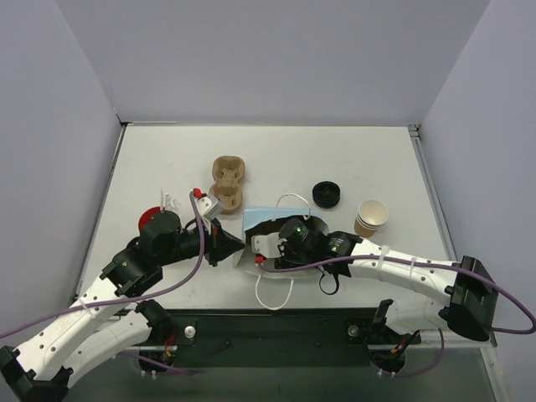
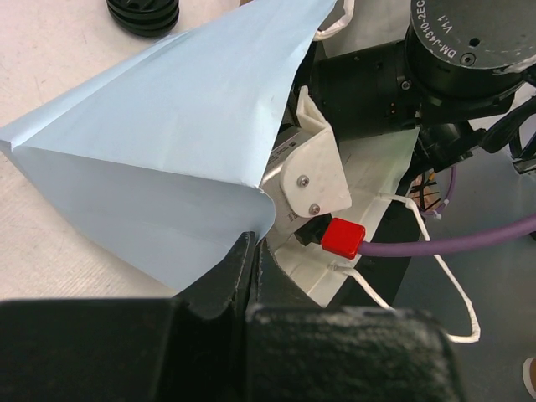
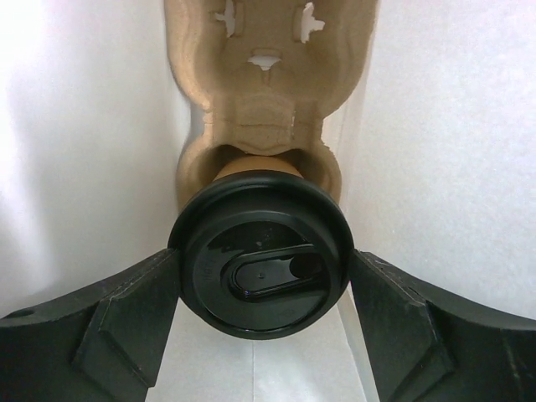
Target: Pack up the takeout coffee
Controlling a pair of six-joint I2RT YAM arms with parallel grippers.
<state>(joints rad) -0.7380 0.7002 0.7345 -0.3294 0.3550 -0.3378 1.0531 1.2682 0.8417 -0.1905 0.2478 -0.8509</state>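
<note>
Closest in, the left arm (image 1: 84, 314) reaches over to a light blue paper bag with white string handles (image 2: 159, 151). The left jaws are pinched shut on the bag's edge. The bag lies on the pale tabletop (image 1: 360, 159) between the two arms. The right arm (image 1: 402, 272) goes into the bag's open mouth. Inside the bag, the right jaws stand wide, one on each side of the brown kraft paper cup with a black round plastic lid (image 3: 260, 268). They are right up against the lid's rim, but I cannot tell if they squeeze it or only sit beside it. The cup sits in one hole of a tan pulp cup tray (image 3: 268, 75) that is inside the bag too, and its lid faces the jaws. Farther out, the plain red cup (image 1: 153, 216) is on the tabletop just behind the left arm, partly hidden. Past the bag lies a second tan pulp tray with two holes (image 1: 228, 180). To its right is a stack of black round lids (image 1: 327, 194), and near that is a stack of brown paper cups (image 1: 371, 216).
</note>
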